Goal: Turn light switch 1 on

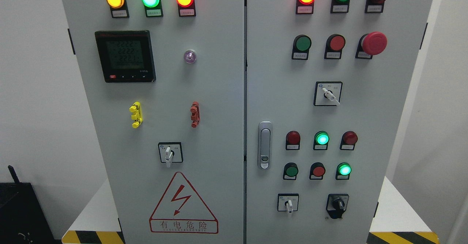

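so your left arm is already moving, but neither robot hand is in view, so their state can't be told. the control cabinet [204, 90] fills the frame, with 4 rotary switches; which is light switch 1 you can't tell, labels too small. reaching and turning remain.

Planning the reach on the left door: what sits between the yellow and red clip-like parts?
Nothing: in the head view, bare grey panel runs between the yellow part and the red part. Neither hand shows.

grey control cabinet [219, 90], two closed doors, indicator lamps lit, selector switches, no switch visibly numbered
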You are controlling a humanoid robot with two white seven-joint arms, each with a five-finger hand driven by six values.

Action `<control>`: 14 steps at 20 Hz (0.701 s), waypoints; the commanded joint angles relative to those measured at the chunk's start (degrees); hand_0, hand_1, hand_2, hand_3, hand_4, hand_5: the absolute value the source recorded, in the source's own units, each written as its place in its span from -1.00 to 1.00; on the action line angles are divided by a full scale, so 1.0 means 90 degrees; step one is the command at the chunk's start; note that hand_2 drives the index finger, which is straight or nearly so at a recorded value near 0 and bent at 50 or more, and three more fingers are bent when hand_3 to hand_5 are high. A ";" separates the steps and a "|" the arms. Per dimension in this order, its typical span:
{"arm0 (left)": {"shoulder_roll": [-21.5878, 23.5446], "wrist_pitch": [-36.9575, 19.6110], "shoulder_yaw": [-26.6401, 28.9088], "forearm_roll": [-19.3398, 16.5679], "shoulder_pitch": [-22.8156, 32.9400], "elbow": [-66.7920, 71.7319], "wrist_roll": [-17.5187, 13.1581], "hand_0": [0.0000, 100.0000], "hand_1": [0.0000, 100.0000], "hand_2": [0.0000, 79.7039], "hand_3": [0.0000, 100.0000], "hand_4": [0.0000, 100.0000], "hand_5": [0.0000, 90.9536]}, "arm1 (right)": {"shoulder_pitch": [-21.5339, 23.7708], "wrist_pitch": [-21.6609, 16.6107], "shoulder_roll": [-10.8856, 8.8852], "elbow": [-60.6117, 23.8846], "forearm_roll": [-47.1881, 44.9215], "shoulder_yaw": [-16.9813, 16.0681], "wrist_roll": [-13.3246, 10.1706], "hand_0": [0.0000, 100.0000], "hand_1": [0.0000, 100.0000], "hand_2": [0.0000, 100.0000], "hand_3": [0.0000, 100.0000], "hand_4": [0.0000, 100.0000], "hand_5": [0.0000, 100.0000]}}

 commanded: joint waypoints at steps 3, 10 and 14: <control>0.0151 -0.0016 0.0325 0.0073 -0.0066 -0.4242 -0.0020 -0.07 -0.46 -0.88 -0.57 -0.45 -1.00 | 0.0001 -0.0001 0.0000 0.0000 0.0000 -0.0005 0.0002 -0.39 -1.00 -1.00 -1.00 -1.00 -1.00; 0.0452 -0.0045 0.0618 0.0443 -0.0261 -0.5777 -0.0001 0.02 -0.23 -0.74 -0.42 -0.27 -0.88 | 0.0001 -0.0001 0.0000 0.0000 0.0000 0.0004 0.0002 -0.39 -1.00 -1.00 -1.00 -1.00 -1.00; 0.0842 0.0013 0.0599 0.1009 -0.0408 -0.6109 0.0943 -0.01 -0.10 -0.58 -0.32 -0.05 -0.44 | 0.0001 -0.0001 0.0000 0.0000 0.0000 0.0004 0.0002 -0.39 -1.00 -1.00 -1.00 -1.00 -1.00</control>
